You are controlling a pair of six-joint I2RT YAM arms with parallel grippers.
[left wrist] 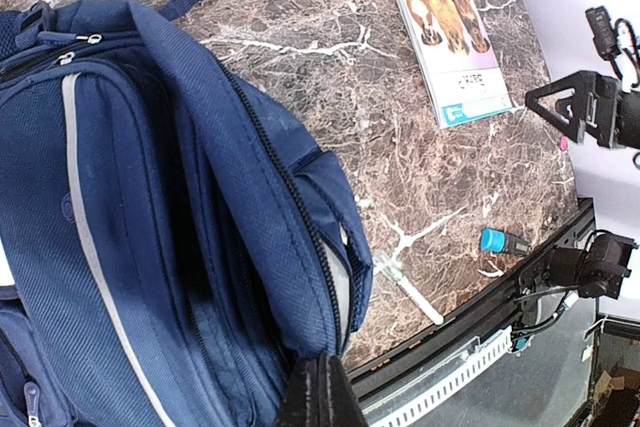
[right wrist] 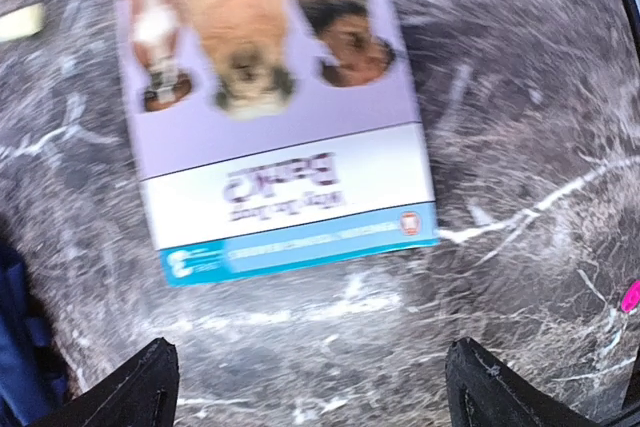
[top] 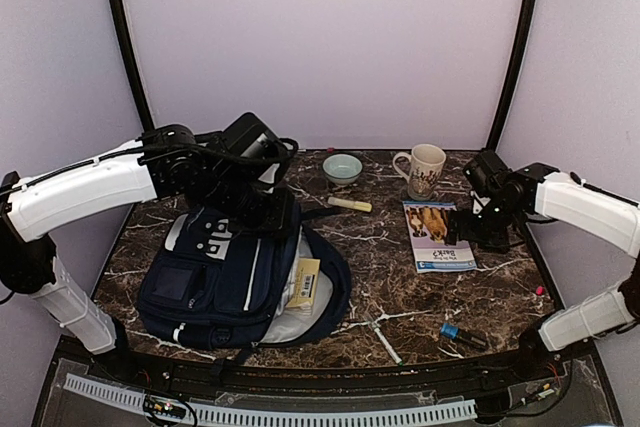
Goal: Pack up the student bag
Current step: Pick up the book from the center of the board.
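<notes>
Right gripper [right wrist: 310, 352], jaws spread wide, is held just short of the dog book [right wrist: 270, 97], with the student bag [top: 240, 267] seen well to its left; the flat book could be shoved aside rather than grasped.

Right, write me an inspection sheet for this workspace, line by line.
Surface: dark marble-patterned table, no spills seen.
Job's things: student bag lying at left, main compartment open, yellowish item in the opening.
Clutter: dog-cover book, mug, bowl, pale stick, white pen, blue-capped item.
Grippers: left gripper shut on the bag's opening edge; right gripper open, above bare table beside the book.
Cables: black wires at the left arm's wrist; more along the front rail.
Surroundings: pale lilac walls, black corner poles.
</notes>
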